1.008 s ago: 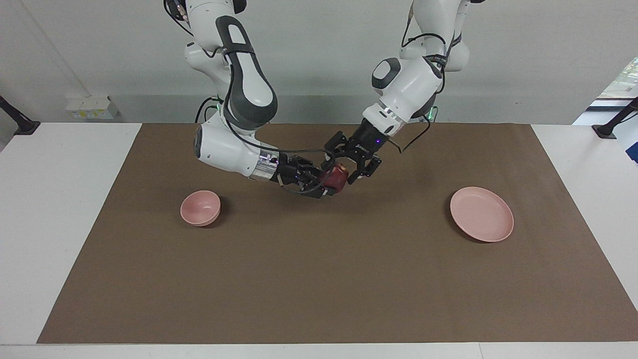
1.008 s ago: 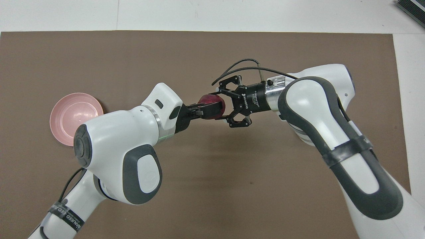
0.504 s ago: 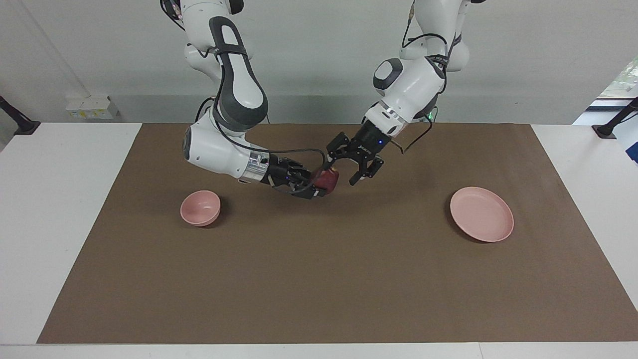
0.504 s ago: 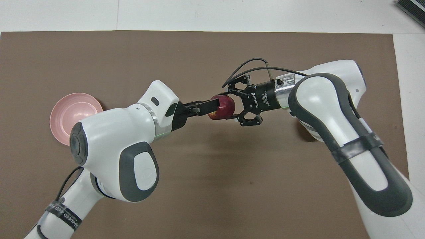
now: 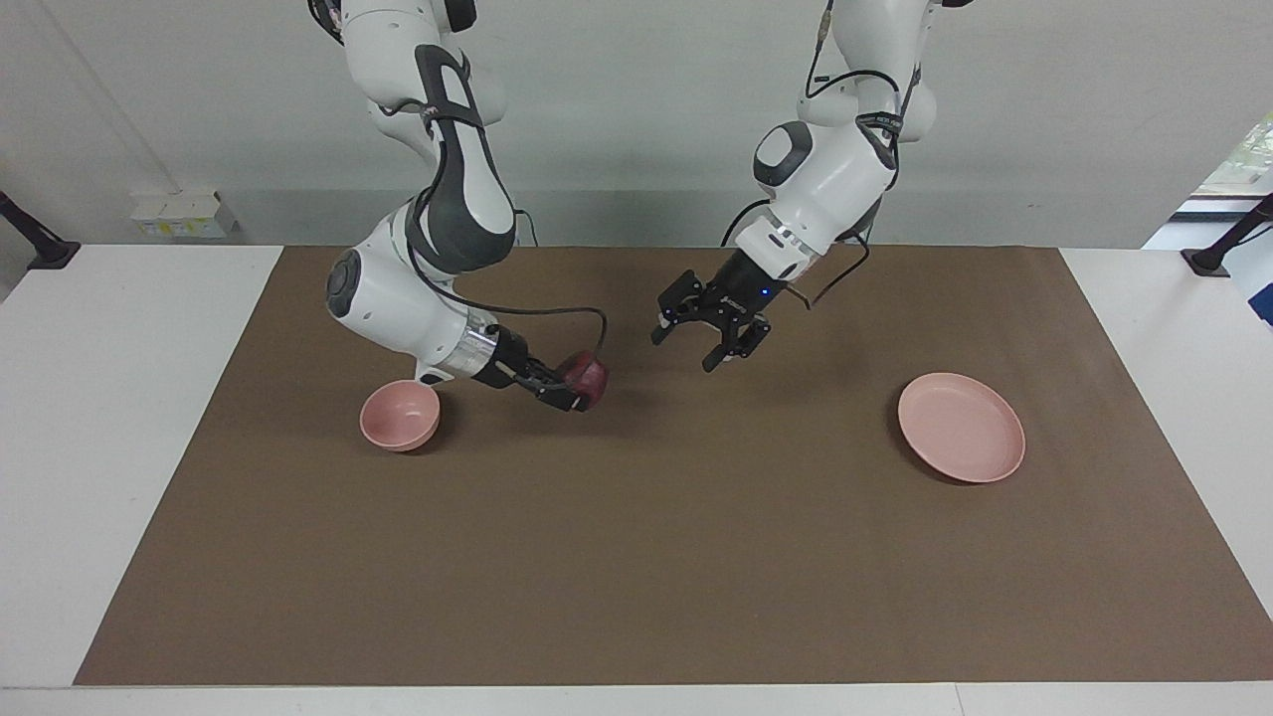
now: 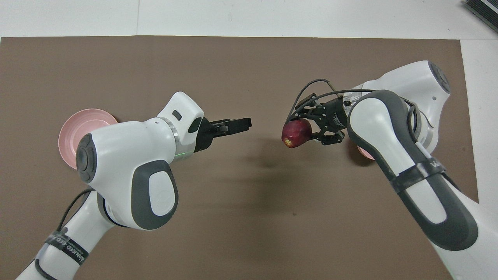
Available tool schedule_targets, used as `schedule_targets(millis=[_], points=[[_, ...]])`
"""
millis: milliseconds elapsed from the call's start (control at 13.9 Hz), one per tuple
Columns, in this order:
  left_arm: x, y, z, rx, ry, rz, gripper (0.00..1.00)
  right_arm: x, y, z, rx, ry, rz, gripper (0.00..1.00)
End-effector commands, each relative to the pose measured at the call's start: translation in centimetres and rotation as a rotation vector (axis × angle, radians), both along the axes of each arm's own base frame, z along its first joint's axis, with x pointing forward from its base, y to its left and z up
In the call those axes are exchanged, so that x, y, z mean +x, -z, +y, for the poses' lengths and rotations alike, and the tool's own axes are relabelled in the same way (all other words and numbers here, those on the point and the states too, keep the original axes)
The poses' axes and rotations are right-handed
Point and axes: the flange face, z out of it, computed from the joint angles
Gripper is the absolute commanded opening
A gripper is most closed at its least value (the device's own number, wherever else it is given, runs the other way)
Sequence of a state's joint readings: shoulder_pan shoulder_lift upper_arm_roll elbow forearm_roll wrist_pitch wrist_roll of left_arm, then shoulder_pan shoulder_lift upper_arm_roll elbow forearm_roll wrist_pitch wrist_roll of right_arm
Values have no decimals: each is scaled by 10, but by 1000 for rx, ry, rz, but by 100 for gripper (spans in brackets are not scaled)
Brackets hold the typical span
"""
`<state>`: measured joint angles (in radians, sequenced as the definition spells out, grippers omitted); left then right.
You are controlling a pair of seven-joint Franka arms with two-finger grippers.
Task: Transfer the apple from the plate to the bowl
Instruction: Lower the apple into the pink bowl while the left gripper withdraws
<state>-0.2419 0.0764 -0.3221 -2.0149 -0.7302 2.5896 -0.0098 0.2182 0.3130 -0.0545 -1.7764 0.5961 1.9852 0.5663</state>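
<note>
Apple [image 5: 585, 376] sits pinched in your right gripper [image 5: 574, 390], up over the mat w/ the bowl [image 5: 400, 414] at approx 9 o'clock in the facing view, close by. Left gripper [image 5: 710, 343], jaws spread & empty, hangs mid-mat; plate [image 5: 961, 427] lies bare at 3 o'clock.

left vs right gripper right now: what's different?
Load: the right gripper is shut on the apple; the left gripper is open and empty.
Place: the right gripper is over the brown mat close beside the bowl; the left gripper is over the mat's middle, well short of the plate.
Shared: both are black two-finger grippers, up in the air and touching nothing on the table.
</note>
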Motion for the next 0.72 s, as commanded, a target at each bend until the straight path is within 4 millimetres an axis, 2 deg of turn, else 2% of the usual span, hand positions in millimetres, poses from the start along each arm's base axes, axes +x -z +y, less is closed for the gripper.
schedule_targets(millis=[0,72,216,360,432,504,648], points=[[17,4,36,135,60,21,100,-1,6,-58,-127,-180,-71,0],[19,7,44,192,92,24,100,0,-2,-84,-150,-220,-92,0],[25,12,65,254,102,43,100,-5,-16,-114,-206,-321,-109,0],[27,18,86,302,119,96,100,-12,-8,-144,-264,-437,-129,0],[25,19,90,313,125,118,100,-14,-8,-161,-276,-472,-141,0],[27,21,99,315,121,139,100,-15,-5,-171,-280,-478,-154,0],[34,24,136,316,82,199,100,-10,0,-166,-300,-439,-167,0]])
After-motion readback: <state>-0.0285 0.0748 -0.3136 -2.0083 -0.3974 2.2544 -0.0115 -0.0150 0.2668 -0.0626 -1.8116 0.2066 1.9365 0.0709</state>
